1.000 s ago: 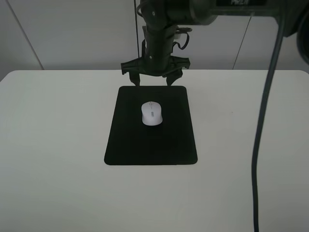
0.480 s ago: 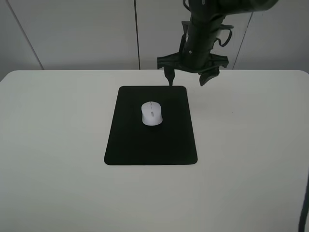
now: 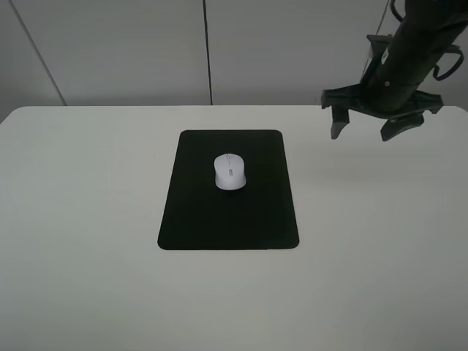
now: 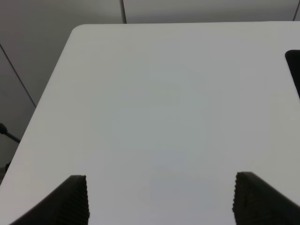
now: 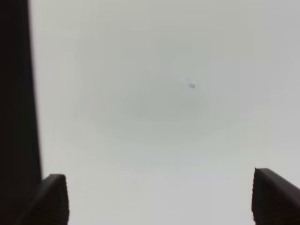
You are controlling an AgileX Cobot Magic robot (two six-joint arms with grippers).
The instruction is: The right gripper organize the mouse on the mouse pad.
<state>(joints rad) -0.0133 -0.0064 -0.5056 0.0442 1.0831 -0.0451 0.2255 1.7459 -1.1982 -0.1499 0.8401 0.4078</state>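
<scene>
The white mouse [image 3: 230,172] lies on the black mouse pad [image 3: 229,219], a little behind the pad's middle, in the exterior high view. My right gripper [image 3: 370,131] hangs above the white table [image 3: 88,219] at the back right, well to the right of the pad, fingers spread wide and empty. In the right wrist view its fingertips [image 5: 51,199] frame bare table, with the pad's edge [image 5: 16,93] along one side. My left gripper [image 4: 159,199] is open over bare table; a corner of the pad [image 4: 295,70] shows at the edge of its view.
A grey panelled wall [image 3: 146,51] stands behind the table. The table's back left corner [image 4: 82,30] shows in the left wrist view. A small dark speck [image 5: 191,86] marks the table under the right gripper.
My right gripper has swung from behind the pad's back edge to the right, ending above the table's back right. The mouse and pad have not moved.
</scene>
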